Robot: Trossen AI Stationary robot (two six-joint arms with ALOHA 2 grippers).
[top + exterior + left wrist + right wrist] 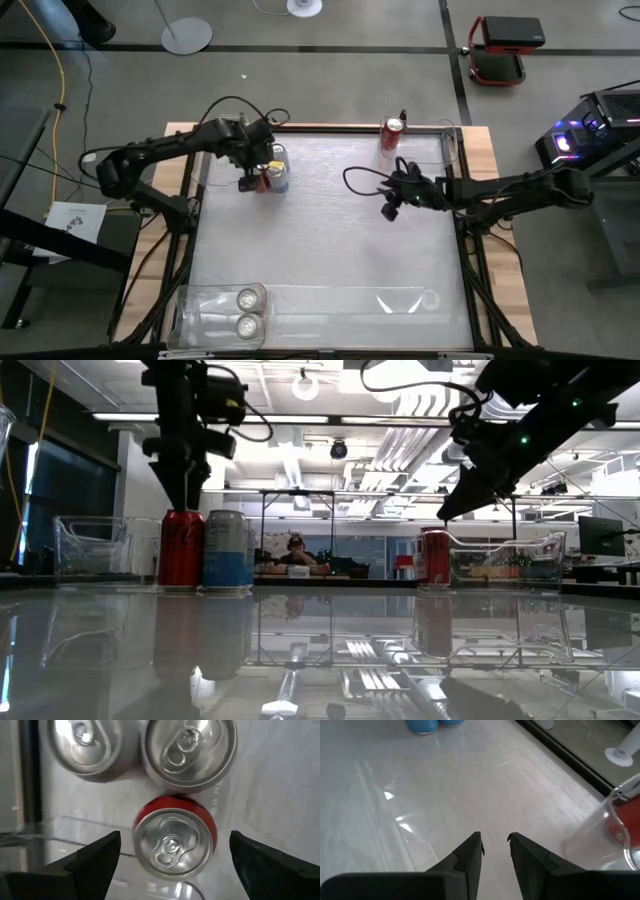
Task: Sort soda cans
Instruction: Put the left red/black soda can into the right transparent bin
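My left gripper (172, 855) is open and points down over a red can (175, 842) standing upright on the table; its fingers stand on either side of the can without touching it. Two silver cans (187, 750) (82, 742) stand just to the right of the red one, and the low view shows one with a blue band (226, 550). Another red can (392, 135) stands at the table's far edge inside a clear bin. Two silver cans (247, 298) (247, 325) sit in a near-left clear bin. My right gripper (495, 840) hovers over the table's middle right, its fingers a narrow gap apart and holding nothing.
Clear plastic bins stand at the far right (505, 560), the far left (95, 550), the near left (200, 315) and along the near edge (400, 300). A raised frame (330, 128) borders the table. Bare tabletop (330, 230) lies between the arms.
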